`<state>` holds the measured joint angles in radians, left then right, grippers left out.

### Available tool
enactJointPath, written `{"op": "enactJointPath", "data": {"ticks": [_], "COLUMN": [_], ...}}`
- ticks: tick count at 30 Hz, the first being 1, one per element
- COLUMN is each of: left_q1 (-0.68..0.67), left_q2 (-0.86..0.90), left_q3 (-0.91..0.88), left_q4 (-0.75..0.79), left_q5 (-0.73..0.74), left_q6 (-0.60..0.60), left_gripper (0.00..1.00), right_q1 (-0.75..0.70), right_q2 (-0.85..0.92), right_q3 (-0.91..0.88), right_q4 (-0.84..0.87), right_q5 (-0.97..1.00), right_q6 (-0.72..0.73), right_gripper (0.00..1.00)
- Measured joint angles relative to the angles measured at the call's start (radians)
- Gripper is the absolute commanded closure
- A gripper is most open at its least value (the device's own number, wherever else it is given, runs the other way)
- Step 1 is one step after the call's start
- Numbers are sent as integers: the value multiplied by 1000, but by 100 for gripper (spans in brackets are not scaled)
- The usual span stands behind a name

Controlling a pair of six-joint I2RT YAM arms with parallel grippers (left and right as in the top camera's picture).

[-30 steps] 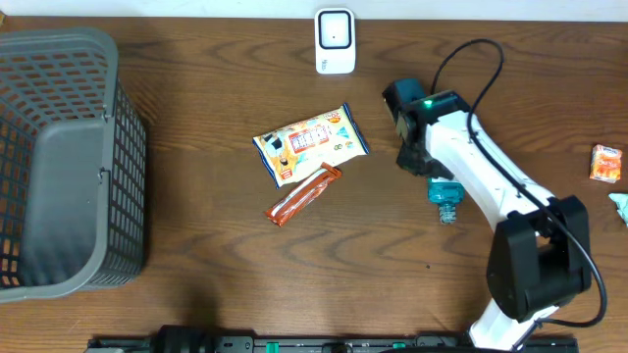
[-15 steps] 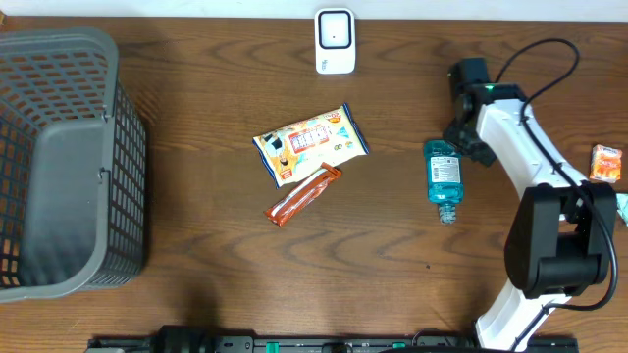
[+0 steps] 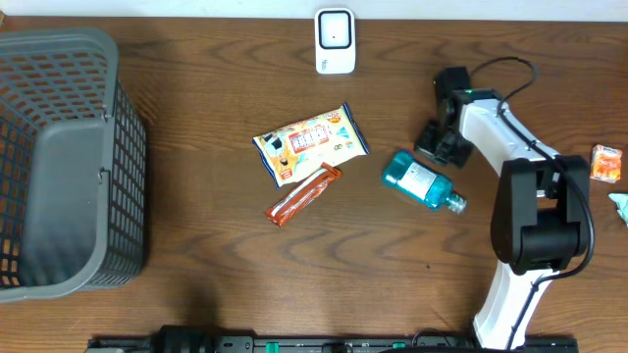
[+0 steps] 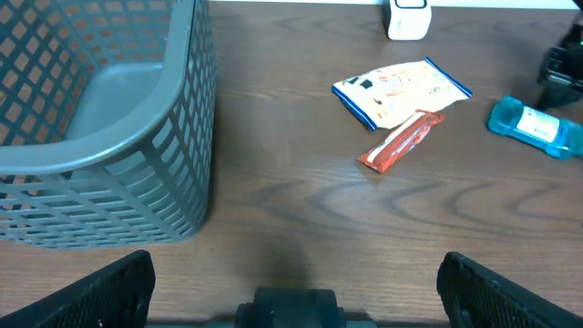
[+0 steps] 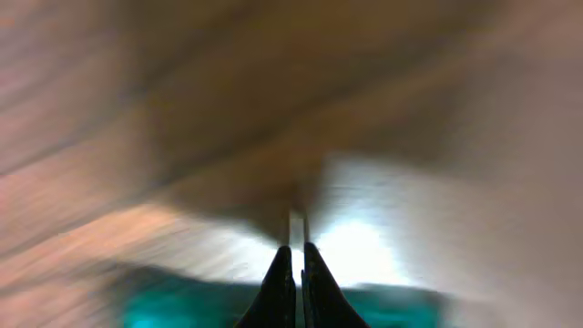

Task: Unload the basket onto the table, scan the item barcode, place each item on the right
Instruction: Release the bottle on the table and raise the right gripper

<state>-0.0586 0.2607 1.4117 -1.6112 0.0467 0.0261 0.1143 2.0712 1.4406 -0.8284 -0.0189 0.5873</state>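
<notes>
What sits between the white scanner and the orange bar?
The yellow snack packet; bare table separates it from the white scanner. Overhead view shows it.

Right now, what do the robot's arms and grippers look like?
The right arm has white shells, black joints, a looping black cable and a green wrist light. Right gripper: slim, black, tapered fingers. Left gripper: broad dark fingers.

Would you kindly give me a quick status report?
Left gripper open, empty. Right gripper shut, empty, beside teal bottle. Bottle on its side, away from scanner. Nothing between them.
</notes>
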Motion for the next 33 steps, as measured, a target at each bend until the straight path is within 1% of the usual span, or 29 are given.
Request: {"op": "enactJointPath", "data": {"ticks": [4, 7, 13, 14, 16, 17, 19, 20, 24, 27, 29, 30, 32, 33], "left_q1": [0, 0, 0, 0, 0, 0, 0, 0, 0, 0, 0, 0, 0, 0], "left_q2": [0, 0, 0, 0, 0, 0, 0, 0, 0, 0, 0, 0, 0, 0], "left_q3": [0, 0, 0, 0, 0, 0, 0, 0, 0, 0, 0, 0, 0, 0], "left_q4": [0, 0, 0, 0, 0, 0, 0, 0, 0, 0, 0, 0, 0, 0], "left_q5": [0, 0, 0, 0, 0, 0, 0, 0, 0, 0, 0, 0, 0, 0], "left_q6": [0, 0, 0, 0, 0, 0, 0, 0, 0, 0, 0, 0, 0, 0], "left_gripper": [1, 1, 1, 1, 1, 1, 1, 1, 1, 1, 1, 1, 1, 1], "right_q1": [17, 17, 15, 15, 15, 15, 15, 15, 13, 11, 12, 12, 13, 13], "right_q2": [0, 0, 0, -3, -19, -28, -58, -79, -129, -140, -140, -140, -140, -140], "right_q3": [0, 9, 146, 172, 212, 222, 236, 239, 248, 248, 248, 248, 248, 248], "right_q4": [9, -18, -197, -230, -286, -310, -355, -377, -426, -431, -406, -391, -384, -384], "right_q5": [-90, -126, -169, -171, -175, -176, -178, -179, -217, -330, -374, -393, -418, -426], "right_q6": [-81, -122, -175, -175, -152, -130, -52, 4, 235, 404, 436, 443, 451, 455], "right_gripper": [99, 99, 99, 93, 71, 62, 11, 1, 1, 2, 11, 14, 16, 15]}}
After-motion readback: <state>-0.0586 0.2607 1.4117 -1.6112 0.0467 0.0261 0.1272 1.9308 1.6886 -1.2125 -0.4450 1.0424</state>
